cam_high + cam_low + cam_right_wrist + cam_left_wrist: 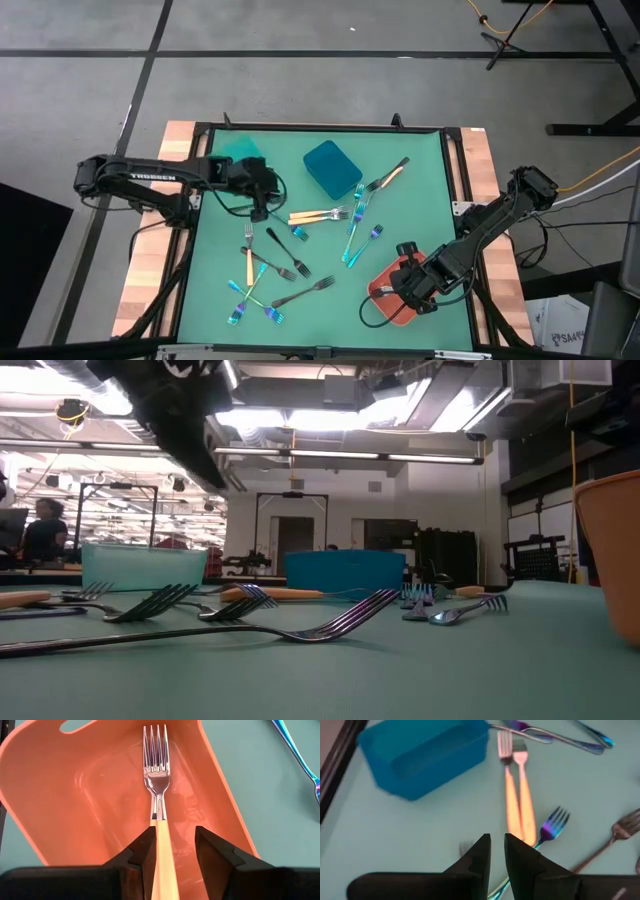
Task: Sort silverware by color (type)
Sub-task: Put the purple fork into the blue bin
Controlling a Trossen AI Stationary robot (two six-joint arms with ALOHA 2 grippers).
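Observation:
Several forks lie flat and scattered on the green mat (420,190): gold-handled ones (315,215), black ones (285,252), iridescent ones (358,232). My left gripper (497,851) hovers over the mat's left half (262,208), open by a narrow gap with nothing between the fingers. An iridescent fork (551,826) and two gold-handled forks (517,800) lie just beyond it. My right gripper (175,842) is open over the coral-red bin (60,795). A gold-handled fork (157,775) lies in the bin. In the wrist view its gold handle shows right by one finger of my right gripper, while the other finger stands apart from it. Whether the near finger touches the handle, I cannot tell.
A blue bin (333,168) sits at the mat's far middle and a teal bin (238,148) at its far left corner. The coral-red bin (385,292) is near the right front corner. The low view shows fork heads (360,610) across the mat. A person (42,530) stands far behind.

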